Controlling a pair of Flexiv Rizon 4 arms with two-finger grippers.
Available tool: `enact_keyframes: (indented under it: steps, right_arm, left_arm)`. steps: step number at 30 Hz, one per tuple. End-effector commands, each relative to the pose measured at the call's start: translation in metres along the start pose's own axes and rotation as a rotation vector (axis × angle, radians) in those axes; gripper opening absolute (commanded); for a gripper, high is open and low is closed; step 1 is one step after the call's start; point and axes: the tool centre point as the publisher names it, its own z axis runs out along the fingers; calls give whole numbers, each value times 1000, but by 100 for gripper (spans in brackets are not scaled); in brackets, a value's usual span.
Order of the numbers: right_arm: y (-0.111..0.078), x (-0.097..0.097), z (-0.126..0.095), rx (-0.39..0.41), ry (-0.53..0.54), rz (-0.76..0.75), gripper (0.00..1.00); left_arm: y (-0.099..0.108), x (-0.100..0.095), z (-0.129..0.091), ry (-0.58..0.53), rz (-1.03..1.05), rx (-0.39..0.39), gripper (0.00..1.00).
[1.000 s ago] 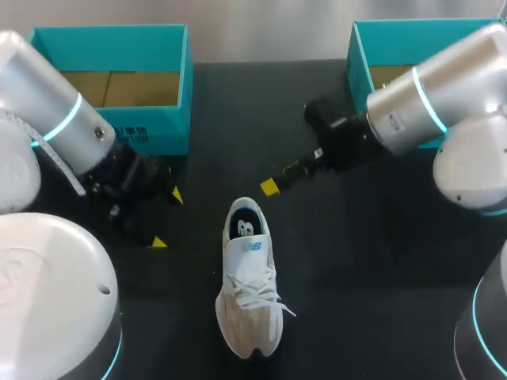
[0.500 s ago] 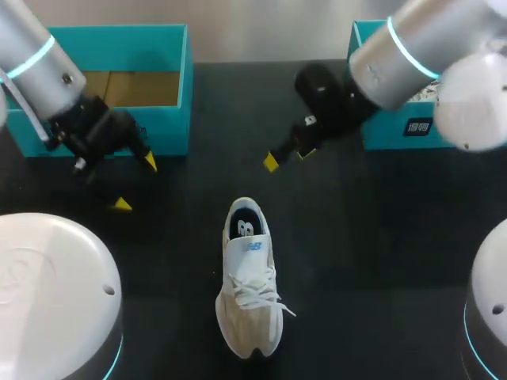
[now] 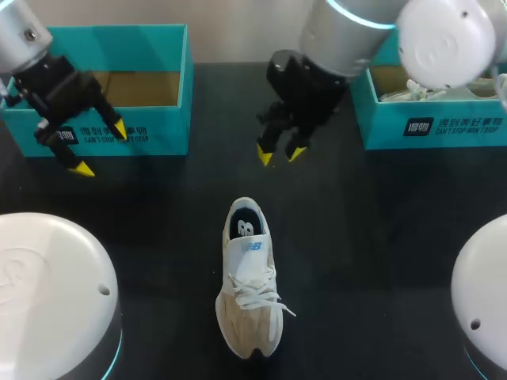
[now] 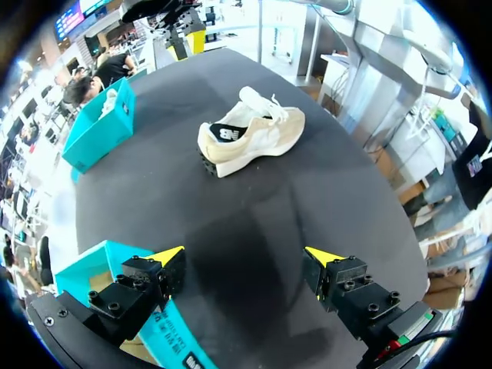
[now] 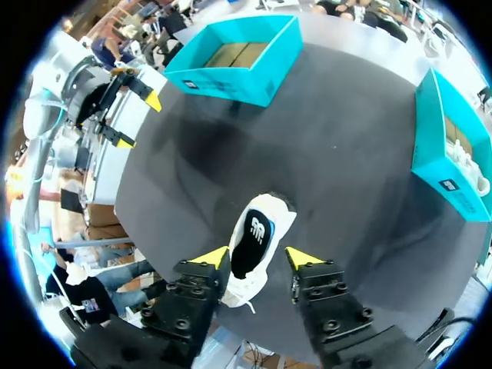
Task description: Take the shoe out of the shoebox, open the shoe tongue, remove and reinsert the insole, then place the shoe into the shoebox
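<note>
Over the last second both arms have swung away from the near table. The left one has drawn back toward the far left corner, and the right one has risen near the middle. The shoe has not budged.

The left gripper [image 3: 99,149] now hangs in front of the left shoebox [image 3: 158,131], its yellow-tipped fingers spread wide with nothing between them. That box is a teal card carton with straight walls and an open top. Inside, only its plain brown cardboard floor shows.

In the middle of the matte black table [image 3: 380,237] the shoe [image 3: 249,277] lies upright on its sole, out of both boxes. It is a cream and white trainer with a soft fabric upper and white laces tied loosely across the tongue. Its toe points toward the near edge, and its heel points toward the boxes. The dark insole [image 3: 245,226] shows through the oval mouth.

Just beyond the heel hovers the right gripper [image 3: 280,154]. Its fingers are apart and empty. In its own wrist view the shoe sits below, framed between the two tips without touching them.

At the far right stands the right shoebox [image 3: 428,127], a matching teal carton, and in it lies a second white shoe [image 5: 465,161] with loose laces.
</note>
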Motion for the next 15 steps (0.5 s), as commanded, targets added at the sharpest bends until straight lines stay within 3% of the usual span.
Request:
enact_keyframes:
  steps: [1, 4, 15]
  right_arm:
    - [-3, 20, -2, -32, -286, 37, 0]
    - [-9, 36, -7, -90, -295, 82, 0]
    - [-9, 36, -7, -90, -295, 82, 0]
  left_arm:
    - [6, 0, -16, 3, 20, -5, 100]
    - [6, 0, -16, 3, 20, -5, 100]
    - [6, 0, -16, 3, 20, -5, 100]
